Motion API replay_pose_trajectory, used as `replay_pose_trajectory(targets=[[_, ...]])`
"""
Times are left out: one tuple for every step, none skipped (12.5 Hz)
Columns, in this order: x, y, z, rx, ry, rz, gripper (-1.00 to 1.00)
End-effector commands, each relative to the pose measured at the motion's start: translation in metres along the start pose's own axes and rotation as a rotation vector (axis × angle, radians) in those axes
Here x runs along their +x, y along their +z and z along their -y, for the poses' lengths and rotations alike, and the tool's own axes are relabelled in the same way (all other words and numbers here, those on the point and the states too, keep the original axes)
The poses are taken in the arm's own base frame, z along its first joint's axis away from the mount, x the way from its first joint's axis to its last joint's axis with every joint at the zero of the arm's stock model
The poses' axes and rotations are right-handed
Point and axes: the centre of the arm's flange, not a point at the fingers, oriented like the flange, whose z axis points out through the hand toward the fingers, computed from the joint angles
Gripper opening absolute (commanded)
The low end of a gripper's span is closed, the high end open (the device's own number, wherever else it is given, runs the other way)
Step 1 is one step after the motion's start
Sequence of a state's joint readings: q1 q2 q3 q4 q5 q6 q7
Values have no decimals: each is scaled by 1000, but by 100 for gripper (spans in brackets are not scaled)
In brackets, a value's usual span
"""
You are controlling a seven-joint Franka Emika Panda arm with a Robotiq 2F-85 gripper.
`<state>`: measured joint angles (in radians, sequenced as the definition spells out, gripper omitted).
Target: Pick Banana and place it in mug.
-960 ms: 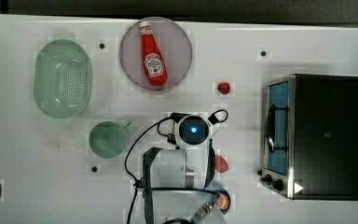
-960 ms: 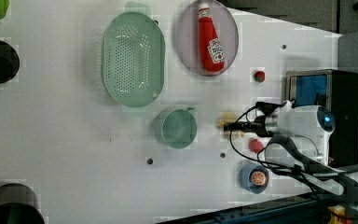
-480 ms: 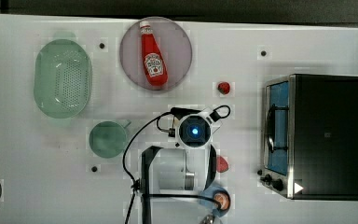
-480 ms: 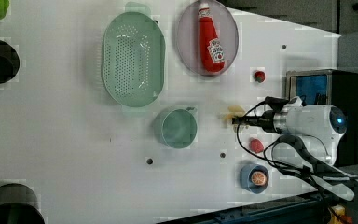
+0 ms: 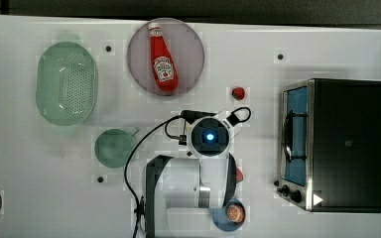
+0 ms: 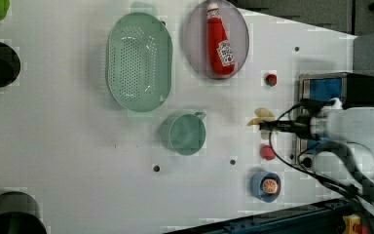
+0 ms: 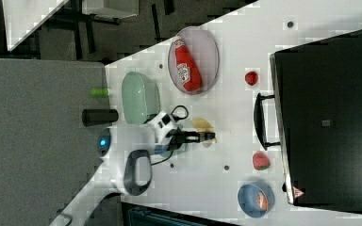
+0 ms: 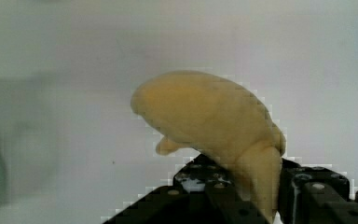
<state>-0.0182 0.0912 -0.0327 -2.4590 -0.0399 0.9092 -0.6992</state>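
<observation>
Grasp looks done: in the wrist view the gripper (image 8: 256, 196) has its jaws clamped on the stem end of the banana (image 8: 209, 116), curved body sticking out past the fingers. In the left view the banana (image 6: 260, 117) sits at the tip of the gripper (image 6: 268, 126), just beside the mug on the left view's right, apart from it. It is off the table now. Remaining, as I read it: carry over the mug, release.

Containers, nearest the arm base outward in the top view:
- blue dish (image 5: 228, 215), tucked by the arm base, holds an orange slice (image 5: 235, 213).
- mug (image 5: 114, 147), on the top view's left of the gripper, looks empty, handle pointing toward the arm.
- colander (image 5: 67, 82), further off on the top view's left, nothing in it that I can see.
- round plate (image 5: 193, 47), far side, ketchup bottle (image 5: 162, 57) lying flat on it.

Toaster oven (image 5: 342, 144) on the top view's right, interior not readable.
</observation>
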Motion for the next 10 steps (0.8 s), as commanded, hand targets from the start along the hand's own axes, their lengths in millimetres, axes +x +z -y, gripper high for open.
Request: replay_pose_trajectory(targets=[[-3, -88, -11, 15, 13, -36, -37], [-8, -110, -6, 13, 7, -34, -37], [-13, -133, 0, 11, 17, -38, -37], [-18, -155, 9, 8, 38, -40, -37], [-26, -171, 22, 2, 52, -31, -37], [-33, -181, 37, 2, 71, -19, -37], [-38, -187, 58, 25, 106, -9, -37], [-43, -187, 82, 61, 144, 5, -37], [-49, -186, 107, 98, 177, 22, -37], [-56, -185, 130, 114, 205, 29, -37]])
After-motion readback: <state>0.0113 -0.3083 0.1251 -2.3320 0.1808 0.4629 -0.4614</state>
